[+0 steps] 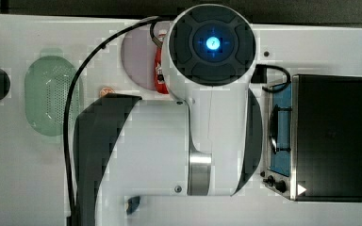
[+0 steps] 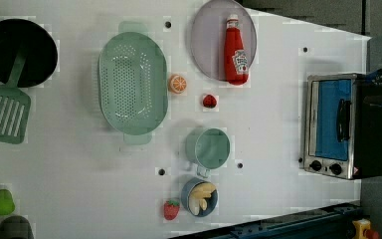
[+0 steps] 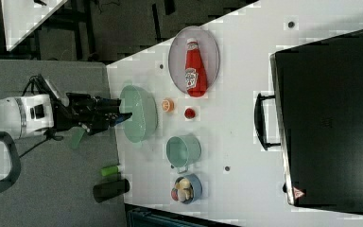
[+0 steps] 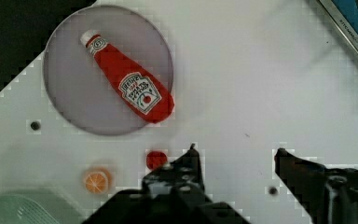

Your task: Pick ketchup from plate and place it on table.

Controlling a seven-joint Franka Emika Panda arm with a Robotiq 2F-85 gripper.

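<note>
In the left view, going from the left view's left, a black pan [image 2: 19,51] and a green spatula [image 2: 2,112] sit at the edge of the white bench [image 2: 278,124]. Next comes the green perforated basket [image 2: 133,83], with an orange slice [image 2: 177,83] just beside it and a small strawberry [image 2: 209,101] a little further on. Below these stand a teal cup [image 2: 208,148], a blue bowl [image 2: 199,197] of pale food, and a second strawberry [image 2: 171,209]. The plate [image 2: 206,40] lies at the far edge of the bench, and the ketchup [image 2: 235,52] lies flat on it, whitish tip pointing away, its base reaching the plate's near rim. At the left view's right stands a toaster oven [image 2: 337,124] with a blue door.

In the wrist view the claw [image 4: 235,151] hangs above bare bench, its fingers [image 4: 191,161] spread wide and holding nothing, apart from the ketchup and plate, the small strawberry, the orange slice and the basket's edge. In the right view the claw [image 3: 123,111] sits high above the basket's side of the bench.
</note>
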